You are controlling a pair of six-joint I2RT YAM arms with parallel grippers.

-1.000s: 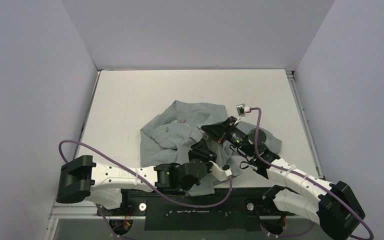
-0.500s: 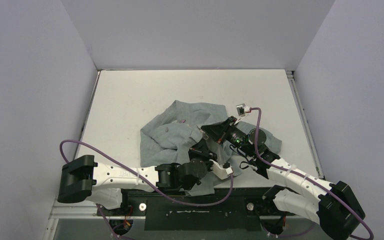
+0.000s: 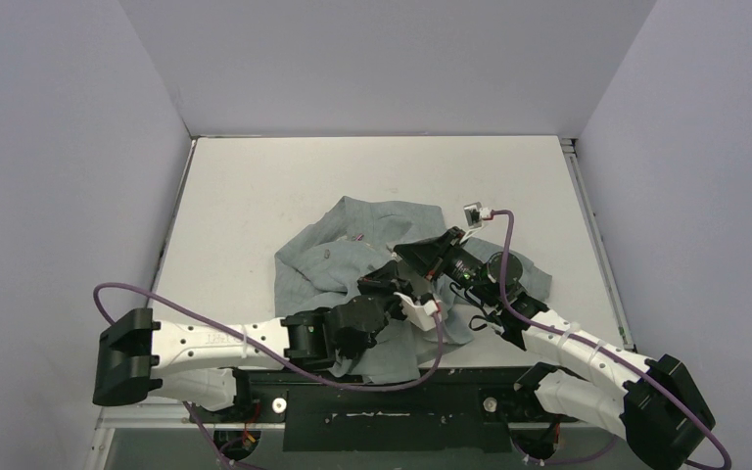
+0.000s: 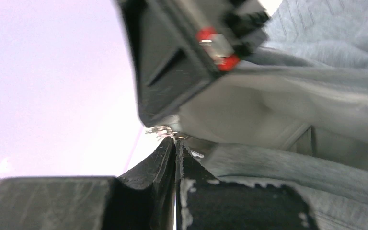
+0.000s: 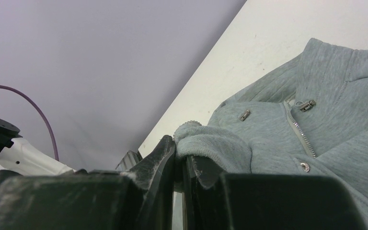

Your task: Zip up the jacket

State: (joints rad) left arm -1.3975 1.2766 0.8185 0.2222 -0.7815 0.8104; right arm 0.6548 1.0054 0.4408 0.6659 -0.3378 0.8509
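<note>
Jacket [image 3: 348, 262] lay crumpled in a heap on the white table [image 3: 255, 186], in its near half, roughly centred, with its near edge reaching the front of the table between the two arm bases. Both arms reached inward over it and met above the middle of the heap.

Left gripper [image 3: 384, 279] sat high over the fabric, just beside the right gripper [image 3: 406, 257], the two nearly touching. In the left wrist view, the left gripper [image 4: 175, 146] had its fingers pressed together with no gap. A small shiny metal bit sat right at the tips; too blurred to tell what it was or whether it was pinched. The black body of the other gripper filled the frame just above, with grey cloth to the right and below.

In the right wrist view, the right gripper [image 5: 179, 143] was clamped on a rolled, ribbed edge of the jacket [image 5: 326, 120], with the fold bulging out just past the fingertips. Beyond that, the pale zipper [image 5: 301, 133] ran diagonally across the fabric, with a metal pull at its upper end. Couldn't tell whether it was joined lower down. A purple cable [image 5: 33, 103] curved in at the left of that view.
</note>
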